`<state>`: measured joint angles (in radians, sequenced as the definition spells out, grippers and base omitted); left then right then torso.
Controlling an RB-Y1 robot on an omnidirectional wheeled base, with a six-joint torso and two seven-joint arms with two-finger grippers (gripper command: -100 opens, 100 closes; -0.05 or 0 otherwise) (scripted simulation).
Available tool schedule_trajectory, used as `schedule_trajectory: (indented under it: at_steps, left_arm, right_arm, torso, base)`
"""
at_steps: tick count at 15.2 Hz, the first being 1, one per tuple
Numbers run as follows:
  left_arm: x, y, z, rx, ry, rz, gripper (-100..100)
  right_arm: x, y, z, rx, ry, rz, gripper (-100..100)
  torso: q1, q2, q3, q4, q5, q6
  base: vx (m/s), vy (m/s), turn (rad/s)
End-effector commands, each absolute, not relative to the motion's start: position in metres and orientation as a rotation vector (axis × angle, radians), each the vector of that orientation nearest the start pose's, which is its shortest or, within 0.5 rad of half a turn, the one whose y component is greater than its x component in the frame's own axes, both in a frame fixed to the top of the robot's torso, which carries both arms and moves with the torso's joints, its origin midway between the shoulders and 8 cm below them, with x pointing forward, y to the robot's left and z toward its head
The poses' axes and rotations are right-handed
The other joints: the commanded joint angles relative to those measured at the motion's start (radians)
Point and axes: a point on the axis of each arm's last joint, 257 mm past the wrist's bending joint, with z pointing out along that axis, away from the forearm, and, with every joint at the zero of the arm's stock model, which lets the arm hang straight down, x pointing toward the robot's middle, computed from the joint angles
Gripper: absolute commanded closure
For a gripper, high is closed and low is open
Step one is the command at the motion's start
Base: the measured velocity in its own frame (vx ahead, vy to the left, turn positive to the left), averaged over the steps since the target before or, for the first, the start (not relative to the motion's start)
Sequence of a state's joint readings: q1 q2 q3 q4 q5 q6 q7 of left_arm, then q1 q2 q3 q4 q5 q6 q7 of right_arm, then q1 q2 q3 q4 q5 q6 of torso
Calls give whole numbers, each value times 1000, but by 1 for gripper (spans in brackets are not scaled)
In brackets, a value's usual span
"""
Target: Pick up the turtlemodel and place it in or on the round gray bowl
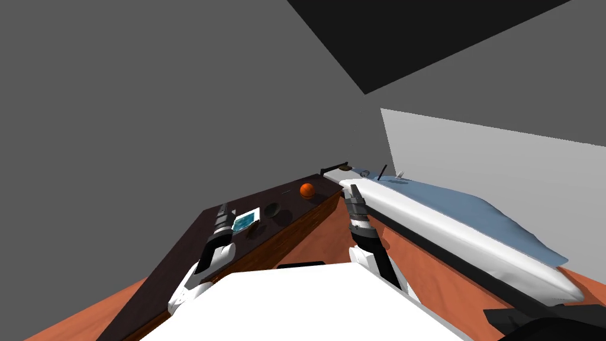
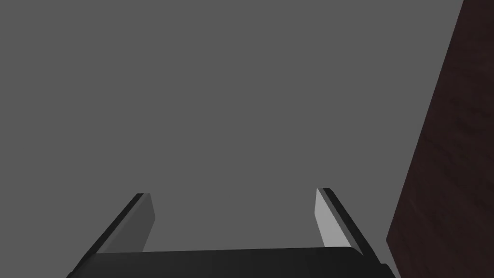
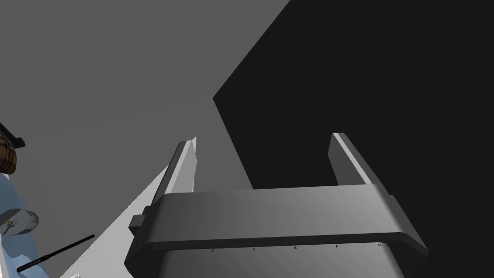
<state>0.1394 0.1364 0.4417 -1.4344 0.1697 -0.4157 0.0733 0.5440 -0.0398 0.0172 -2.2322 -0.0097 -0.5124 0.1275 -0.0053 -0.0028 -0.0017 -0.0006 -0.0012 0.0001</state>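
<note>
Your left gripper (image 1: 223, 207) hung over the dark brown table (image 1: 171, 248), just beside a flat blue and white card (image 1: 246, 220). Its two fingers (image 2: 144, 217) stood wide apart with nothing between them. Your right gripper (image 1: 354, 190) was up beside the white and blue bed (image 1: 473, 237). It was wide open too and held nothing.

Near the card sat a dark round dish (image 1: 271, 209) and a small dark lump (image 1: 255, 231). An orange ball (image 1: 307, 190) sat farther along the table.

At the far end of the bed lay a round grey bowl (image 3: 19, 221), between a brown checked thing (image 3: 7, 157) and a thin black stick (image 3: 55, 253). A tiny white thing (image 1: 400, 175) sat just past the stick.

You could not tell which of these was the turtle model, because they were all too small to make out.
</note>
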Motion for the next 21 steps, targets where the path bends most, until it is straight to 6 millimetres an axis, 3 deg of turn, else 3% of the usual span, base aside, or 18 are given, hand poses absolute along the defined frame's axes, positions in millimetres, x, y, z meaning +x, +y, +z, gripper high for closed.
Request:
schedule_trajectory:
  at_steps: [1, 2, 4, 7, 9, 12, 21]
  left_arm:
    - [419, 528, -231, -1281, 673, -920, -100]
    - [417, 541, -238, -1312, 647, -905, -100]
    - [414, 542, -254, -1343, 659, -890, -100]
    - [406, 565, -281, -1431, 613, -851, -100]
    - [403, 565, -293, -1454, 622, -840, -100]
    - [393, 582, -318, -1537, 571, -807, -100]
    - [368, 595, -383, -1714, 512, -737, -100]
  right_arm:
    - [348, -278, -10, 645, 724, 1177, 0]
    - [348, -278, -10, 645, 724, 1177, 0]
    - [348, -278, -10, 645, 724, 1177, 0]
    - [348, -278, -10, 645, 724, 1177, 0]
    - [348, -278, -10, 645, 724, 1177, 0]
    - [348, -278, -9, 645, 724, 1177, 0]
    - [348, -278, -10, 645, 724, 1177, 0]
  torso:
    - [0, 0, 0, 0, 0, 0]
    - [-1, 0, 0, 0, 0, 0]
    - [-3, -1, 0, 0, -1, 0]
    - [-1, 0, 0, 0, 0, 0]
    - [-1, -2, -1, 0, 0, 0]
    - [-1, 0, 0, 0, 0, 0]
    - [0, 0, 0, 0, 0, 0]
  base:
    - [41, -94, -37]
    - [47, -127, -45]
    - [49, -97, -11]
    - [54, -86, -34]
    - [57, -75, -17]
    - [42, -84, -31]
    - [47, -65, -21]
